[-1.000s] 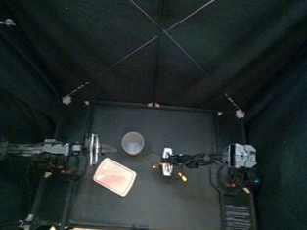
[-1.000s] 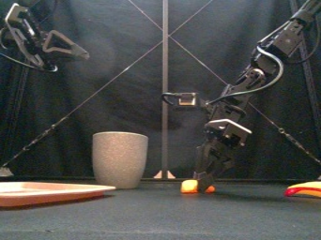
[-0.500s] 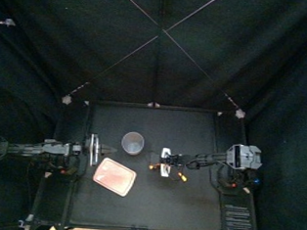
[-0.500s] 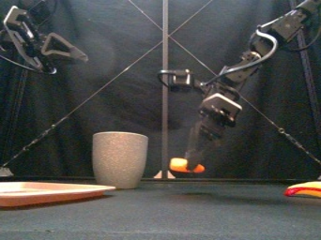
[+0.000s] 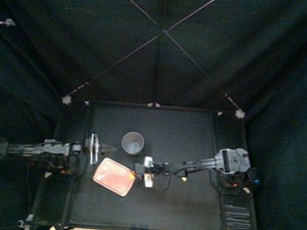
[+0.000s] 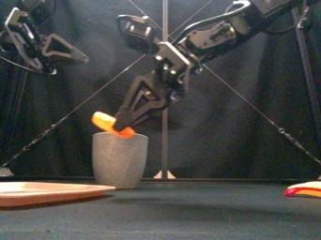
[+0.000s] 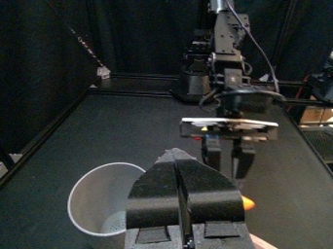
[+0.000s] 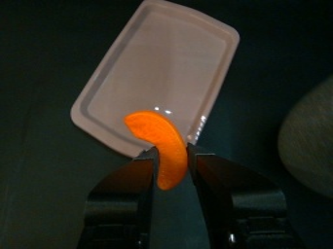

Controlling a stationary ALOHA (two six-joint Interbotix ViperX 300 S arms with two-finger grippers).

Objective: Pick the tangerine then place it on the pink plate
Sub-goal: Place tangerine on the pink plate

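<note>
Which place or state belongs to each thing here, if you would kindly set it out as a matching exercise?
Things:
1. orange toy tangerine segment
2. flat pink tray
3. tall grey speckled cup
4. left arm's black hand

Places or states:
A. standing upright on the table, farther back than the tray
B. shut on nothing, raised at the left
C. held clear of the table, clamped in the right hand
D. lying flat at the table's front left

Pairs: 1-C, 2-D, 3-A, 4-B
</note>
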